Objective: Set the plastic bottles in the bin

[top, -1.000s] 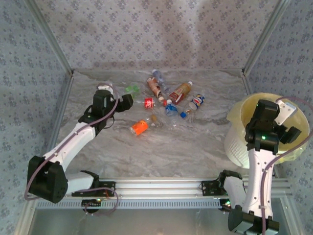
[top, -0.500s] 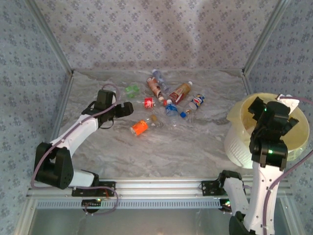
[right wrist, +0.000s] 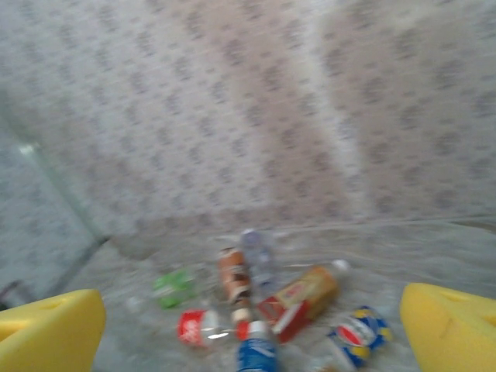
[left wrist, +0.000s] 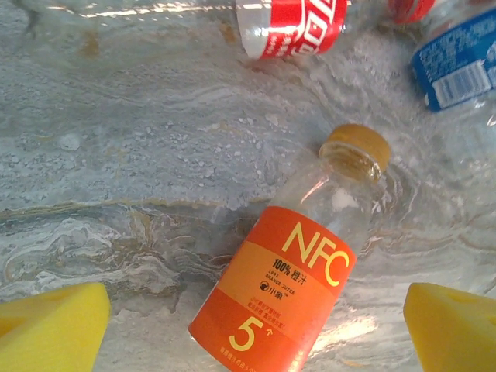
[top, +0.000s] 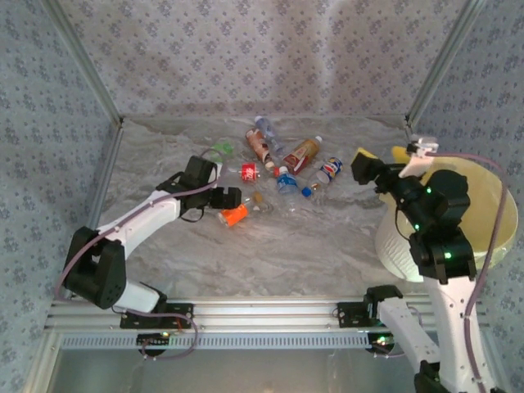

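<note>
Left arm's swung in over the pile, and the right arm's come off the bin [top: 396,246] twd the bottles. Left gripper [top: 228,199] hangs over the orange NFC bottle [left wrist: 283,298], pads spread wide either side, not touching it. Right gripper [top: 381,161] is spread too, nothing btwn its pads. Eight or nine plastic bottles [top: 286,168] lie on the table [top: 327,246], all outside the bin; bin's inside hidden. Most of the job's left, I'd say.

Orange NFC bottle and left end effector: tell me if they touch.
Apart. The left wrist view shows bare table between the orange NFC bottle and each of the yellow pads of the open left end effector.
</note>
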Available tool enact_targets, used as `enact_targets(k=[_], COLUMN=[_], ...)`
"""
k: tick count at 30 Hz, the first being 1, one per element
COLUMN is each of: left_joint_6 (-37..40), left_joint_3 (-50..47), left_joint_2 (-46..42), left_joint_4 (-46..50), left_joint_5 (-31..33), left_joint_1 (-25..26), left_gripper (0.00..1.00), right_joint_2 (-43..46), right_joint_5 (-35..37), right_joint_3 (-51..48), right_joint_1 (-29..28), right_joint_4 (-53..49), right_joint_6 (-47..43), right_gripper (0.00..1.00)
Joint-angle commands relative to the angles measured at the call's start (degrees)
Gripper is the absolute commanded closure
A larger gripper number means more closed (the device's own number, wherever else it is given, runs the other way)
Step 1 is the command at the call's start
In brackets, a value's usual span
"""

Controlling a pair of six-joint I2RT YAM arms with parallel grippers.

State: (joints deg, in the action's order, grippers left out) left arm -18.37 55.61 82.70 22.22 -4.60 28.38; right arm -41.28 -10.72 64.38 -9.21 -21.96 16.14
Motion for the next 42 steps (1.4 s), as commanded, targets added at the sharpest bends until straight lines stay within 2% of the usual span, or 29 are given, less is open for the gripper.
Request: enact_targets(k=[1, 4, 7, 11, 19, 24, 27, 34, 42], left_joint_6=[7.4, 11.9, 14.5, 15.9, 17.5, 18.2, 18.3, 16.7, 15.9], left_joint_3=[2.1, 3.9, 4.7, 4.3, 3.2, 2.8, 2.8, 2.8, 2.7], left_joint_2=[2.1, 4.6, 6.6, 8.7, 12.4, 14.7, 15.9, 16.5, 16.9], left_joint_4=[2.7, 5.6, 7.5, 7.2, 4.9, 4.3, 3.9, 2.9, 3.0], left_joint_5=[2.2, 1.0, 1.0, 4.7, 9.1, 11.1, 12.3, 15.7, 13.8], left_joint_1=[2.5, 3.8, 5.2, 7.2, 9.9, 11.0, 11.6, 12.2, 12.1], left_gripper=[0.02, 0.02, 0.02, 0.02, 0.07, 0.14, 0.21, 0.28, 0.42], right_joint_2=[-2.7, -6.8, -10.8, -14.5, -17.9, -16.1, -14.6, -13.2, -13.6], right_joint_5=[-3.1, -1.2, 6.1, 13.8, 25.4, 28.1, 28.7, 29.0, 29.7], right_joint_3=[-1.0, -0.5, 1.2, 1.5, -0.2, -2.0, -2.9, -3.8, -4.8], right_joint_1=[-6.3, -13.6, -21.3, -26.0, -26.9, -26.5, -26.1, -26.0, -25.9], right_joint_4=[9.3, 11.5, 9.0, 8.3, 7.4, 6.5, 6.5, 4.8, 4.6], right_joint_6=[2.8, 2.1, -4.5, -7.9, -3.7, -2.5, -1.8, -1.5, -1.1], right_gripper=[0.00, 0.00, 0.00, 0.00, 0.00, 0.00, 0.00, 0.00, 0.00])
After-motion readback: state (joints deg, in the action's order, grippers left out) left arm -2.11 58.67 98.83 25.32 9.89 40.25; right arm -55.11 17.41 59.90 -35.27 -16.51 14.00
